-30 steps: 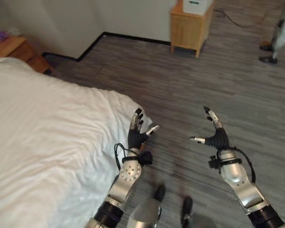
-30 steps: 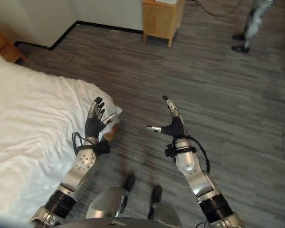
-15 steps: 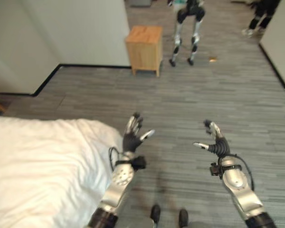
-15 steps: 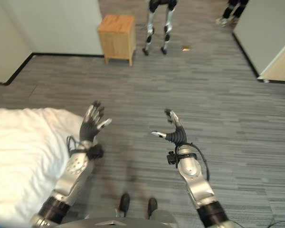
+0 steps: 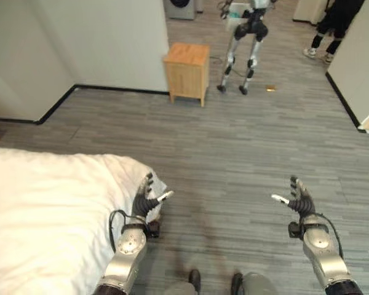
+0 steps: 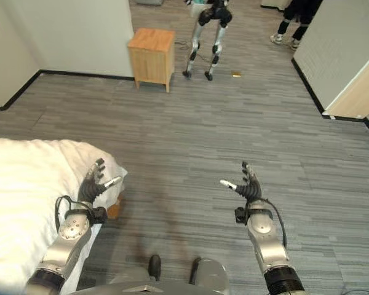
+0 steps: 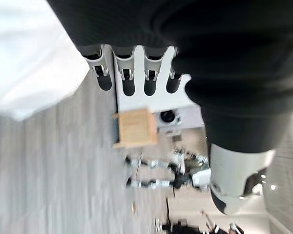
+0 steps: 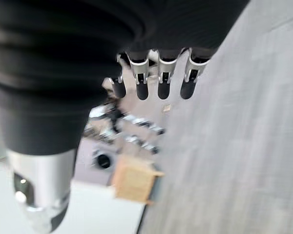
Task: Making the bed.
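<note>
Lower now than half a second ago, both of my hands have dropped toward the bottom of the head views, and the camera has swung too, so the whole room sits differently around them. My left hand [image 5: 146,200] is up with its fingers spread and straight, thumb out to the side, holding nothing; it hangs just beside the rounded corner of the bed [image 5: 49,209], over the edge where the white duvet [image 5: 74,184] falls toward the floor, and I can't tell whether it touches the cloth. My right hand [image 5: 298,198] is well apart from it, out over the grey plank floor [image 5: 234,141], fingers likewise straight and loose, thumb pointing inward, empty. The duvet lies rumpled across the bed on my left side. Farther out, a small wooden nightstand [image 5: 186,72] stands against the pale wall [image 5: 104,37]. Beyond it another humanoid robot [image 5: 245,37] is on its feet on the floor, and a person in dark clothes [image 5: 332,24] stands at the far right.
</note>
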Available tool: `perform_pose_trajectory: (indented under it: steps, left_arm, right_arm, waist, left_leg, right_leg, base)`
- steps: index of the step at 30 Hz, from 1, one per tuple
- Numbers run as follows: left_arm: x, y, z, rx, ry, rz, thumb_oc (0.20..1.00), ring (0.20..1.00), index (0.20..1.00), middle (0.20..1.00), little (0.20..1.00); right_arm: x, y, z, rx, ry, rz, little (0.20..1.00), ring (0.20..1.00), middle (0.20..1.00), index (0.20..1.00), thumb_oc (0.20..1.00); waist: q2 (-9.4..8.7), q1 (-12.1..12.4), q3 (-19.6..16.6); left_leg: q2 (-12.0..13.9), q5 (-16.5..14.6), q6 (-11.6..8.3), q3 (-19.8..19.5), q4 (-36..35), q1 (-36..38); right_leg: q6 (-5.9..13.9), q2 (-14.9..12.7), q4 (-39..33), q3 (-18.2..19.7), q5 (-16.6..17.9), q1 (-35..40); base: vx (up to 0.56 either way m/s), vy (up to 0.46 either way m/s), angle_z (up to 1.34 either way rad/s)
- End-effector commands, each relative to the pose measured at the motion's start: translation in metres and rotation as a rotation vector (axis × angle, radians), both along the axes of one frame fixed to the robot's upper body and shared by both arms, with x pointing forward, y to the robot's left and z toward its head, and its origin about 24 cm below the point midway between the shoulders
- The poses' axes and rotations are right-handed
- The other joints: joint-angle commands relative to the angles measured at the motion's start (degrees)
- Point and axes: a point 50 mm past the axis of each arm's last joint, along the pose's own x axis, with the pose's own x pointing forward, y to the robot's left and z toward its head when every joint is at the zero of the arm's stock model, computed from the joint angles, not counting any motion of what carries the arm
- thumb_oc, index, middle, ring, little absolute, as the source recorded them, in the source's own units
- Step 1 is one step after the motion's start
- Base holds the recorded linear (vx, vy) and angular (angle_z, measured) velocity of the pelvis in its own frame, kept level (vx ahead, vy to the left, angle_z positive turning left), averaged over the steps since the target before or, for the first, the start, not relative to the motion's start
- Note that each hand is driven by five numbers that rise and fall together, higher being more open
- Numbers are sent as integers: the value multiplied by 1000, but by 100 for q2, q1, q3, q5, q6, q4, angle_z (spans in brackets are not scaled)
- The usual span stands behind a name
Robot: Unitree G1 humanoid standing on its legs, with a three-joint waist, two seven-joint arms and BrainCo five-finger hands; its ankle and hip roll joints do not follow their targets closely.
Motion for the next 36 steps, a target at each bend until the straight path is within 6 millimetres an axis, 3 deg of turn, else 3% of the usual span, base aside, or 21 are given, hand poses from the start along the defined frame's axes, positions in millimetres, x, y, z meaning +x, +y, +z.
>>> perform_pose_trajectory:
  steps: [1,3,5,8,9,10,12,13,14,16,18,19,20,21,23,26,30,33,34,36]
  left_arm:
    - [9,3,40,61,-222,2,1000,1000,1000,1000,1000]
    - [10,2,42,64,-232,3,1000,1000,1000,1000,1000]
    - [11,-1,43,67,-242,-10,1000,1000,1000,1000,1000]
    - [4,-8,32,54,-201,-42,1000,1000,1000,1000,1000]
    - [1,-10,27,43,-181,-44,1000,1000,1000,1000,1000]
    - [0,-9,23,29,-162,-37,1000,1000,1000,1000,1000]
    - [-2,-11,21,0,-149,-49,1000,1000,1000,1000,1000]
    - [-1,-11,22,1,-149,-49,1000,1000,1000,1000,1000]
    - [-2,-10,26,-21,-170,-56,1000,1000,1000,1000,1000]
    - [-2,-11,27,-32,-174,-59,1000,1000,1000,1000,1000]
    - [-2,-12,27,-36,-171,-60,1000,1000,1000,1000,1000]
    - [-2,-12,27,-36,-171,-60,1000,1000,1000,1000,1000]
    - [-6,-14,23,-53,-155,-63,1000,1000,1000,1000,1000]
    - [-9,-14,20,-60,-141,-58,1000,1000,1000,1000,1000]
    - [-13,-13,13,-64,-111,-44,1000,1000,1000,1000,1000]
    - [-17,-13,5,-57,-70,-52,1000,1000,1000,1000,1000]
    - [-20,-11,2,-54,-56,-47,1000,1000,1000,1000,1000]
    - [-24,-5,-2,-52,-33,-33,1000,1000,1000,1000,1000]
    - [-26,-2,-4,-39,-13,-35,1000,1000,1000,1000,1000]
    - [-24,-2,-3,-25,-12,-46,1000,1000,1000,1000,1000]
  right_arm:
    - [11,2,38,-19,-214,40,1000,1000,1000,1000,1000]
    - [10,4,41,-26,-227,48,1000,1000,1000,1000,1000]
    - [6,4,40,-46,-223,56,1000,1000,1000,1000,1000]
    - [-8,3,26,-49,-160,88,1000,1000,1000,1000,1000]
    - [-9,2,22,-55,-141,92,1000,1000,1000,1000,1000]
    - [-7,3,21,-57,-133,102,1000,1000,1000,1000,1000]
    - [-2,6,27,-57,-154,121,1000,1000,1000,1000,1000]
    - [-2,6,27,-56,-155,121,1000,1000,1000,1000,1000]
    - [2,7,37,-49,-203,126,1000,1000,1000,1000,1000]
    - [7,6,43,-72,-219,125,1000,1000,1000,1000,1000]
    - [10,8,47,-88,-226,131,1000,1000,1000,1000,1000]
    - [10,8,47,-88,-227,131,1000,1000,1000,1000,1000]
    - [8,9,45,-98,-217,146,1000,1000,1000,1000,1000]
    - [7,9,43,-100,-205,148,1000,1000,1000,1000,1000]
    - [7,10,38,-113,-180,162,1000,1000,1000,1000,1000]
    - [6,8,31,-115,-155,148,1000,1000,1000,1000,1000]
    - [4,9,26,-91,-136,138,1000,1000,1000,1000,1000]
    - [3,18,20,-70,-111,170,1000,1000,1000,1000,1000]
    - [2,23,17,-58,-101,181,1000,1000,1000,1000,1000]
    - [1,26,15,-46,-102,186,1000,1000,1000,1000,1000]
  waist:
    - [-206,-103,16]
    - [-181,-154,27]
    - [-174,-270,23]
    - [-124,-361,-179]
    - [-37,-408,-224]
    - [58,-401,-239]
    - [22,-291,-80]
    - [-2,-310,-92]
    - [-132,-103,121]
    - [-248,73,302]
    - [-277,224,381]
    - [-308,224,372]
    - [-291,353,365]
    - [-272,402,338]
    - [-187,531,249]
    - [-158,617,167]
    - [-224,750,116]
    - [-347,902,6]
    - [-502,955,-45]
    - [-580,992,-65]
  left_leg:
    - [-114,-1476,-212,30,-221,1329]
    - [-45,-1562,-278,-3,-221,1408]
    - [40,-1742,-363,-110,-221,1589]
    - [210,-1871,-433,-263,58,1791]
    - [312,-1689,-551,-246,577,1698]
    - [420,-1313,-728,-93,1270,1525]
    - [513,-515,-914,-4,3073,623]
    - [486,-501,-910,-26,3099,572]
    - [589,-119,-771,146,4442,-78]
    - [733,-443,-618,394,5087,-766]
    - [724,-740,-600,618,4751,-1295]
    - [692,-705,-590,635,4713,-1299]
    - [421,-897,-508,765,3482,-1484]
    - [297,-943,-462,809,2727,-1563]
    - [76,-402,-483,763,1166,-1540]
    - [44,5,-507,1121,-108,-1756]
    - [16,85,-438,1271,-214,-2071]
    - [40,355,-374,1028,-220,-2054]
    - [41,619,-356,966,-152,-1976]
    - [55,668,-317,967,-137,-1917]
  right_leg:
    - [149,10,-1467,-384,544,-314]
    - [198,66,-1785,-397,681,-355]
    - [243,134,-1919,-97,770,-543]
    - [-3,313,-1814,219,787,-443]
    - [-83,395,-1698,231,764,-404]
    - [-188,501,-1653,182,678,-234]
    - [-434,543,-1810,90,499,174]
    - [-433,514,-1819,77,517,151]
    - [-678,572,-2050,47,374,582]
    - [-721,552,-2216,109,185,916]
    - [-698,500,-2241,159,-31,1174]
    - [-693,466,-2241,163,-23,1154]
    - [-595,436,-2241,255,-169,1360]
    - [-546,452,-2241,283,-265,1459]
    - [-494,581,-2241,383,-479,1719]
    - [-467,700,-2241,419,-789,2098]
    - [-458,783,-2241,654,-940,2421]
    - [-412,730,-2241,951,-1029,2678]
    - [-332,628,-2162,1059,-1026,2799]
    - [-269,569,-1934,1071,-875,2715]
  base:
    - [398,-92,16]
    - [368,-67,19]
    - [509,-71,25]
    - [598,-116,63]
    - [630,-146,34]
    - [561,-169,5]
    - [273,-167,-13]
    - [246,-267,-21]
    - [308,-276,-6]
    - [406,-237,-7]
    - [315,-35,-38]
    - [430,102,-24]
    - [470,154,11]
    - [645,215,9]
    - [523,166,10]
    - [503,134,-1]
    - [452,147,-23]
    - [639,270,-70]
    - [508,255,-74]
    - [478,246,-65]
